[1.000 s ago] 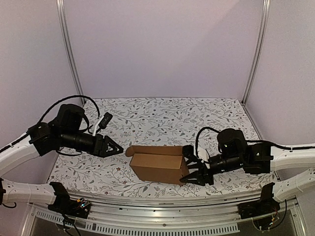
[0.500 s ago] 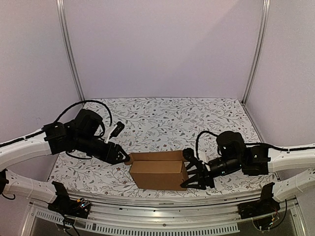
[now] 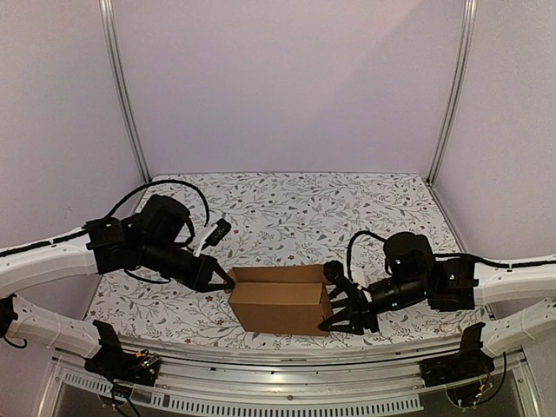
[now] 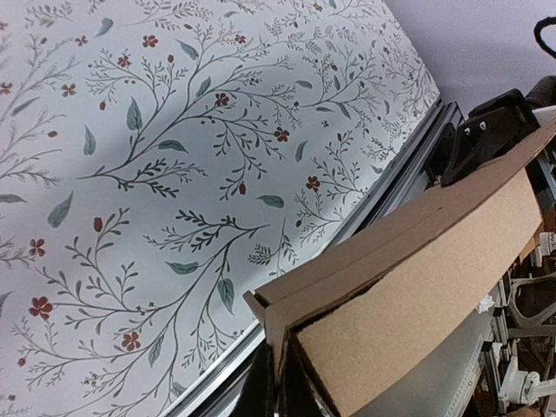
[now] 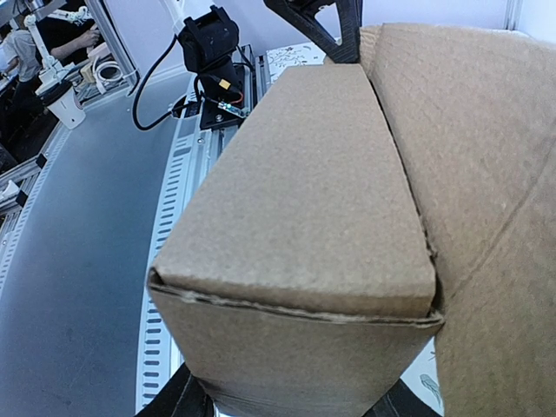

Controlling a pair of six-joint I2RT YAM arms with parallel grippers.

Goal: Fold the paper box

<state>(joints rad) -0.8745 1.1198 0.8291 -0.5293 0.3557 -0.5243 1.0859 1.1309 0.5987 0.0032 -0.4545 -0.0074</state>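
- The table (image 3: 365,208) is covered by a white cloth printed with grey-green sprigs and small red flowers; it is closed in by plain pale lilac walls (image 3: 287,87) with metal posts (image 3: 120,87) at the back corners.
- A slotted metal rail (image 3: 287,384) is seen along the near edge, where both arms are mounted.
- The paper box (image 3: 280,300) – a plain brown carton – is held lengthwise in the air above the front middle of the cloth, between the two grippers.
- The left gripper (image 3: 224,280) is pressed together at the box's left end; in the left wrist view a thin cardboard edge is nipped between the dark fingers (image 4: 261,395), which are cut off by the frame's bottom.
- The right gripper (image 3: 332,298) is closed across the box's right end – a finger (image 5: 187,395) is laid against each side, only the tips being shown in the right wrist view.
- The box's right end is only partly hidden from above by that gripper.
- Beyond the rail, the room in the right wrist view can partly be made out.
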